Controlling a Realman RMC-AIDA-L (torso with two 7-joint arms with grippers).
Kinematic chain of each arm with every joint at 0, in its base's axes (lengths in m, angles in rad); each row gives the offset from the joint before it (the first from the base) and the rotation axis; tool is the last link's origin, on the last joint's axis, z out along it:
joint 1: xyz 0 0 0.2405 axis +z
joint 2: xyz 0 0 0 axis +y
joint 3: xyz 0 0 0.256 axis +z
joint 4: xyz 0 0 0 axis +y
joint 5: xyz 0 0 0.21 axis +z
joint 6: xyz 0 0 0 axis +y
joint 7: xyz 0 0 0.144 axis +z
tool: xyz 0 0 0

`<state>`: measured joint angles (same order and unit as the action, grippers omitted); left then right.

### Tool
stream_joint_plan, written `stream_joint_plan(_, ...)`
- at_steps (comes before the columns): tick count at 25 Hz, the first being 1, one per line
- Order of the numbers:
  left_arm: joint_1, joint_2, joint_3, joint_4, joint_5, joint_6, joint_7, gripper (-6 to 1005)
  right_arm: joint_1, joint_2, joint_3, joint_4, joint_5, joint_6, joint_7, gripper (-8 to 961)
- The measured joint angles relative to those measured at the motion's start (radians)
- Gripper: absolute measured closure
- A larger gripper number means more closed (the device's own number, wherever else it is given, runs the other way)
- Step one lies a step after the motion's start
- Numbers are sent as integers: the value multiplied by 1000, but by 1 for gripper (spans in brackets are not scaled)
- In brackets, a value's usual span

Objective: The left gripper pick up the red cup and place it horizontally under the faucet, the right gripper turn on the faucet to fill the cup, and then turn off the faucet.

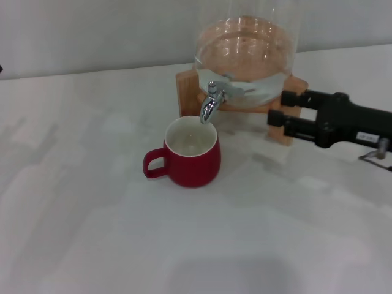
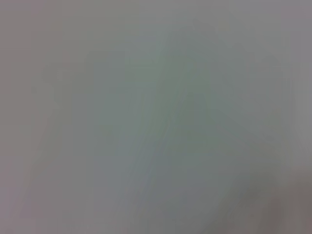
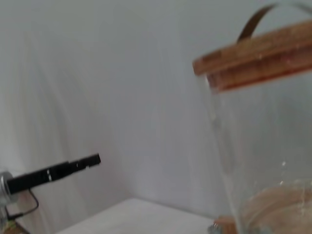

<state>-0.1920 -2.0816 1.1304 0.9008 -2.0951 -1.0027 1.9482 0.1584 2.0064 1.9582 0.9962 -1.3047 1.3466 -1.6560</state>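
While the cup [image 1: 192,151] is standing upright on the worktop [image 1: 92,214] with its open mouth directly below the spout of the faucet [image 1: 214,100], the right tool [image 1: 277,108] is hanging level at the right of the scene, its two flat jaws standing apart, one above the other, and pointing toward the robot's left. The jaw tips are lying over the right post of the wooden stand [image 1: 187,92], clear of the faucet and gripping nothing. Judged from this layout, the cup placement is looking complete and the opening of the faucet is the step in hand. The deciding relation is this: the faucet is lying to the left of the right tool, at about the same height, with its lever area projecting forward from the dispenser [image 1: 245,55] toward the robot, so a leftward reach along the tool's own long axis is appearing to suit. The cup's handle is pointing to the robot's left, away from that approach. The left tool is showing farther off, at the left edge of the right wrist view, so the right arm is the nearer. No water is visibly running from the spout.
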Motion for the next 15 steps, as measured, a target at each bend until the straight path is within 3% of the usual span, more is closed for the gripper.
stream_joint_plan(6, 1, -2, -1, 0, 0, -2, 0, 207, 4, 1, -141, 29, 9, -126, 8, 322)
stream_joint_plan(15, 11, -2, 4, 2, 0, -23, -4, 208, 12, 3, -206, 45, 63, -199, -11, 322)
